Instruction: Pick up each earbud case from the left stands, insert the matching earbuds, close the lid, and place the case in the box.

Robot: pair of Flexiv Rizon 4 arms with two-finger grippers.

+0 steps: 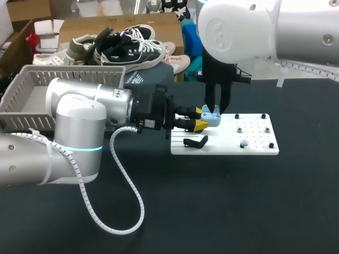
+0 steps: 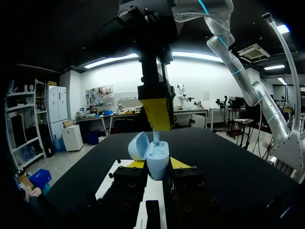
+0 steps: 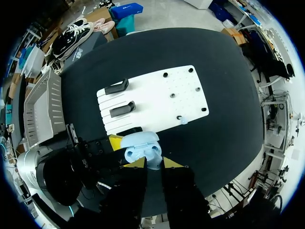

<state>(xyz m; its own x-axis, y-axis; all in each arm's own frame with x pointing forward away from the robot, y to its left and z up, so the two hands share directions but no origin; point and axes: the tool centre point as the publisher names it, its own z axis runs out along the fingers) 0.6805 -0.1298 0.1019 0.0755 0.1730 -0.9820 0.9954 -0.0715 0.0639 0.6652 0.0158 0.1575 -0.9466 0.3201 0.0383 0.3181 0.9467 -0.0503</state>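
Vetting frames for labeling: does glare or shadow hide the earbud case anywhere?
Head view: even light, earbud case plainly visible. Left wrist view: bright ceiling strips behind, case unaffected. Right wrist view: no glare, case pale against the black table.

Nothing on the table or the arms can be read: no word, number or sign. One small white label (image 1: 150, 124) sits left of the frame's middle in the head view, on the black wrist block of the silver left arm (image 1: 79, 114), just behind the left gripper (image 1: 200, 118). Its print is too small to make out.
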